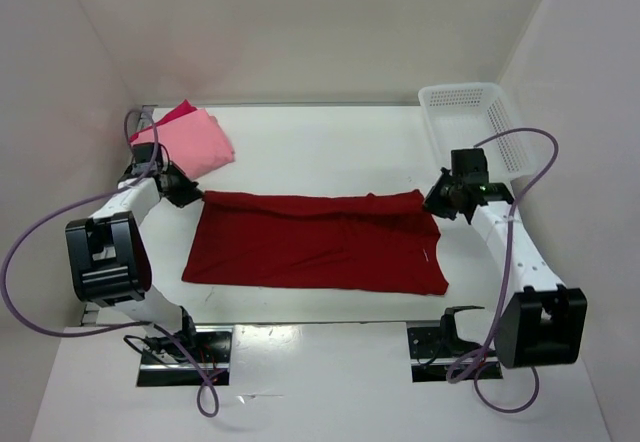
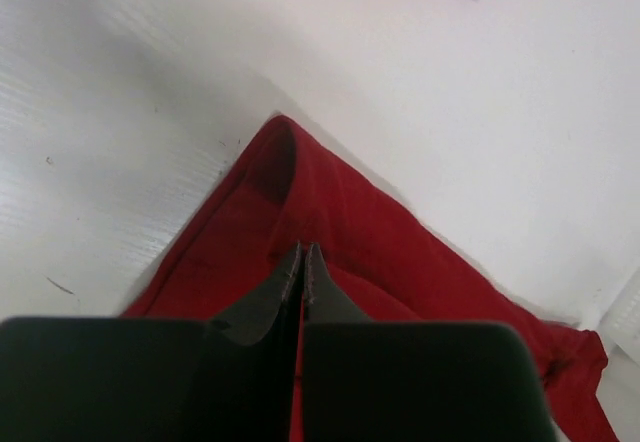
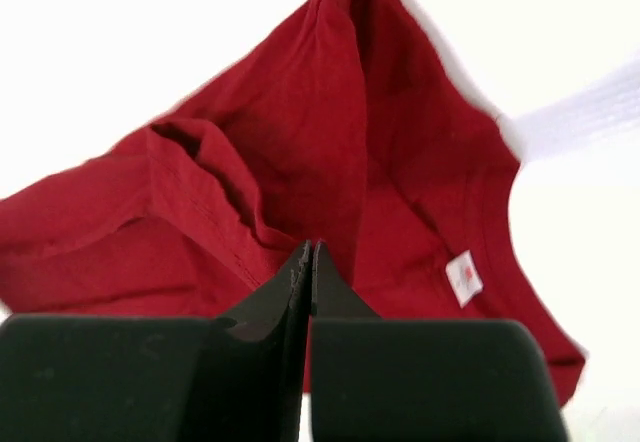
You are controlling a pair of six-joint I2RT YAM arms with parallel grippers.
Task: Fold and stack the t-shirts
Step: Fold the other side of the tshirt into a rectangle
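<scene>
The large dark red t-shirt [image 1: 315,242] lies spread flat across the middle of the table, its collar and white tag towards the right. My left gripper [image 1: 190,194] is at its far left corner, jaws shut; in the left wrist view [image 2: 302,250] a ridge of the dark red cloth [image 2: 330,192] runs into the tips. My right gripper [image 1: 438,202] is at the far right corner, jaws shut; in the right wrist view [image 3: 310,249] a hem fold of the dark red t-shirt [image 3: 300,132] leads into the tips. The light salmon t-shirt [image 1: 195,144] lies folded at the far left on the crimson-pink t-shirt [image 1: 178,112].
A white lattice basket [image 1: 470,112] stands at the far right corner, just behind my right gripper. White walls close in the table on the left, back and right. Purple cables loop out from both arms.
</scene>
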